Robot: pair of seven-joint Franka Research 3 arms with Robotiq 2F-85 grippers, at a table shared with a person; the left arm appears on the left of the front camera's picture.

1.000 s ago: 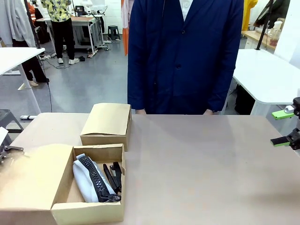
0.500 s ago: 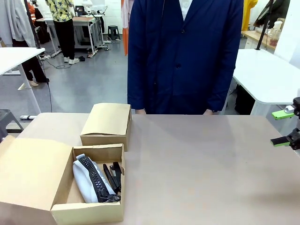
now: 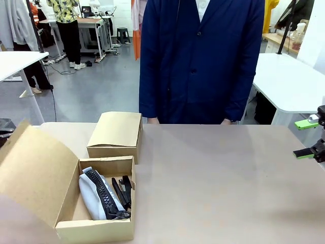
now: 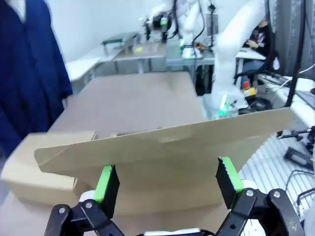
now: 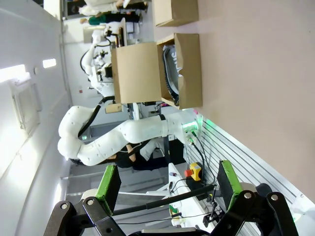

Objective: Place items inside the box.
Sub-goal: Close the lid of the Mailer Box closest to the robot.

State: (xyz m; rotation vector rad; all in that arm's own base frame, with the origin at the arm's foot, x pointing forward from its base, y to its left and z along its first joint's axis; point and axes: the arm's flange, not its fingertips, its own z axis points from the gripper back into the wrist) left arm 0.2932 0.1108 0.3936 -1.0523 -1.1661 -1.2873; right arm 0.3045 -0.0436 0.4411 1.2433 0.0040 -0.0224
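The two green-padded fingers (image 4: pixel 106 184) of the left gripper (image 4: pixel 167 183) are spread wide, and between them, a little beyond the tips, stands the raised lid flap (image 4: pixel 162 147) of the open brown cardboard box (image 3: pixel 96 201). From the wrist camera I cannot tell if a pad touches the flap. The front view shows this flap (image 3: pixel 30 173) tilted up at the left side of the box.

The right gripper (image 3: pixel 307 138) is at the right edge of the table (image 3: pixel 228 183), its fingers also spread apart with nothing between them; its own wrist view confirms the wide gap between the pads (image 5: pixel 108 182).

Inside the box the front view shows a grey zip pouch (image 3: pixel 91 195) with a dark zipper and, beside it on the right, a black stapler (image 3: pixel 123 190). The right wrist view shows the same box (image 5: pixel 184 69) from far, turned sideways, but the contents are too small to tell there.

A second, closed cardboard box (image 3: pixel 116 133) stands just behind the open one. A person in a navy coat (image 3: pixel 200 61) stands at the far side of the table.
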